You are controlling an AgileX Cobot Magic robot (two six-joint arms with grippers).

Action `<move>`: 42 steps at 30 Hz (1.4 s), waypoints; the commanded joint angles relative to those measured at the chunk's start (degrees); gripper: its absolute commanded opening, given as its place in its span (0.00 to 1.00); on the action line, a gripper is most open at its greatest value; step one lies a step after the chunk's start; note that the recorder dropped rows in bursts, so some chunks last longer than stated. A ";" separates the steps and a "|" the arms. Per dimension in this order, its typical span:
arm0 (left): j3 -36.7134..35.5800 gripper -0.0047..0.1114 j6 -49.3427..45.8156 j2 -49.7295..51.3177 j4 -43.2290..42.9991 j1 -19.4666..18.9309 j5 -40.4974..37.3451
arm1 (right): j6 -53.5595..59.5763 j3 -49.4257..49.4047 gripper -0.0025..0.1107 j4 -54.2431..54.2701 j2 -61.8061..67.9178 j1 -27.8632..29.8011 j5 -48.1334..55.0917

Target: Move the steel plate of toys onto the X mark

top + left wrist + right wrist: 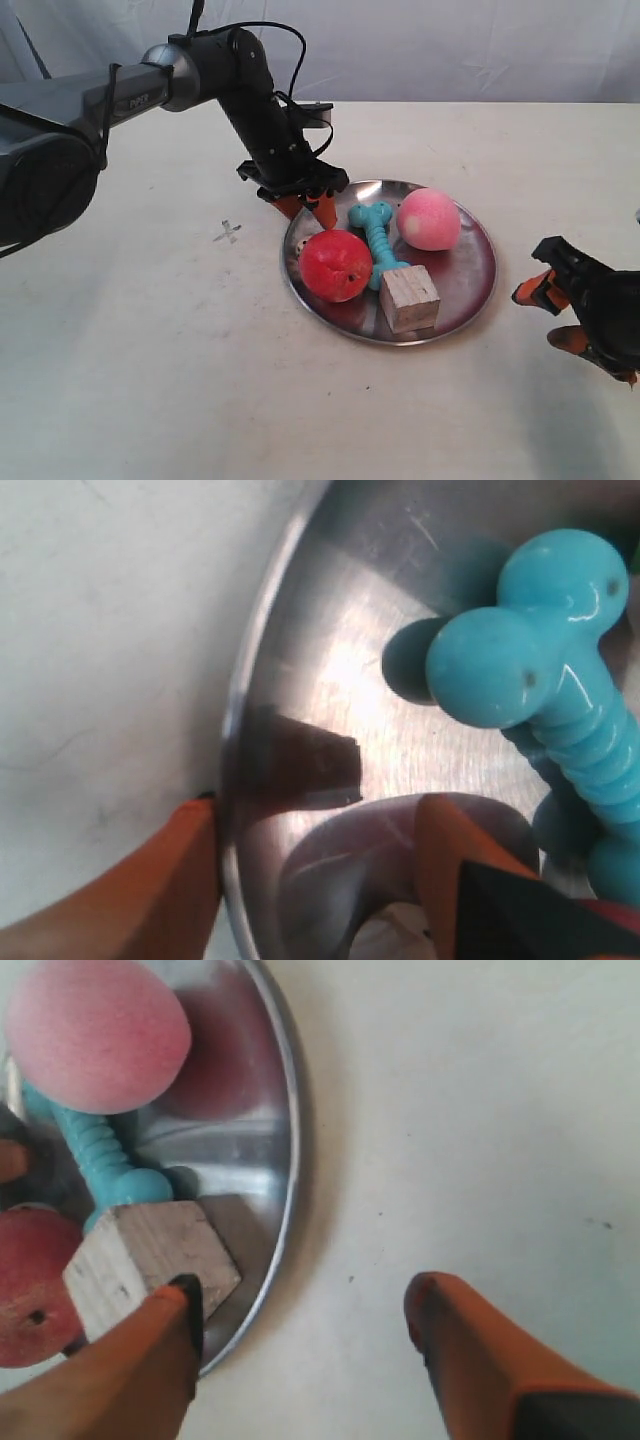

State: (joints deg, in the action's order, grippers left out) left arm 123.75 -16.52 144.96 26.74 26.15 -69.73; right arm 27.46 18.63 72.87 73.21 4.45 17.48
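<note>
Steel plate sits on the table right of centre in the exterior view, carrying the red fruit, peach ball, turquoise bone and wooden cube. The X mark lies to its left in the frame, a little way off the rim. The left tool stands on that same side, at the rim's upper left. Its wrist view shows the jaws apart and straddling the rim, one finger outside against the edge, the other inside, not clamped. The right tool hangs at lower right, jaws apart, just off the opposite rim. I judge the move a short pull leftward, with the left arm the nearer one.
</note>
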 commanded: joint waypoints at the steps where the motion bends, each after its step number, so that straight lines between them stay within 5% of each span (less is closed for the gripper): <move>1: 0.04 0.51 -0.26 0.79 -0.58 0.09 -0.24 | 6.11 5.50 0.56 1.21 8.42 0.05 2.74; 17: 0.04 0.51 0.12 0.79 -2.28 0.09 -0.24 | 0.56 24.40 0.56 -15.88 25.25 0.24 17.06; 23: 0.04 0.51 0.12 0.79 -2.28 0.09 -0.24 | -6.35 28.92 0.56 -27.38 23.72 6.69 21.21; 42: 0.04 0.49 2.73 0.79 -2.28 0.20 -0.24 | -0.69 33.53 0.56 -20.86 37.39 7.46 21.78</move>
State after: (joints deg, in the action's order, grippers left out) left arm 123.85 -14.71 144.96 25.74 26.15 -69.73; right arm 25.71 51.63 51.39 110.03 11.73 40.55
